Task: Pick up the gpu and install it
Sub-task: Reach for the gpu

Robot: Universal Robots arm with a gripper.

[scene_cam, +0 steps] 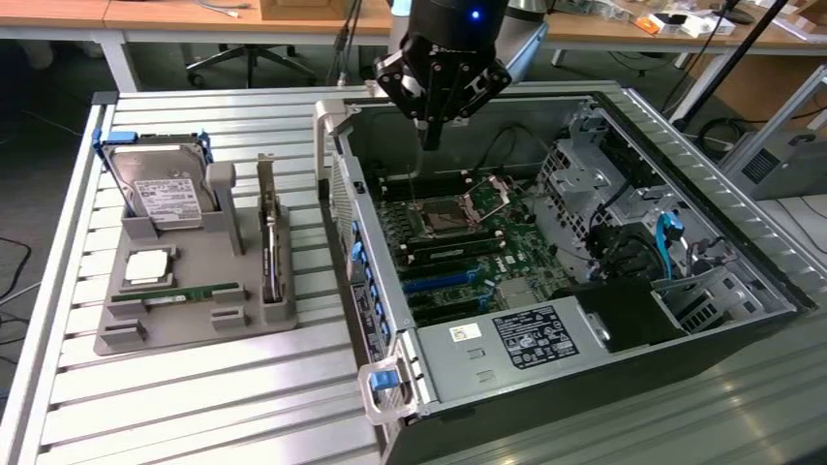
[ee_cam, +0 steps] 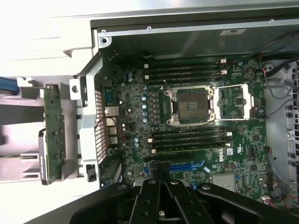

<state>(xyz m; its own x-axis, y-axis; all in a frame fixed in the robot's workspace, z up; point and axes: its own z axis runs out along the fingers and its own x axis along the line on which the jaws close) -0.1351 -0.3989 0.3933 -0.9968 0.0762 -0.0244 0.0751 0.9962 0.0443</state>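
Hangs above the open computer case (scene_cam: 672,126) with tool (scene_cam: 431,136) pressed together on nothing and gpu (scene_cam: 269,242) standing on edge in the gray holder (scene_cam: 194,329) on the desk (scene_cam: 194,407), at the exterior view's left.

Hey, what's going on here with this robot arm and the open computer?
The gripper hangs shut and empty above the open computer case, over its motherboard. The gpu stands on edge in the gray holder on the table beside the case, untouched and not yet picked up.
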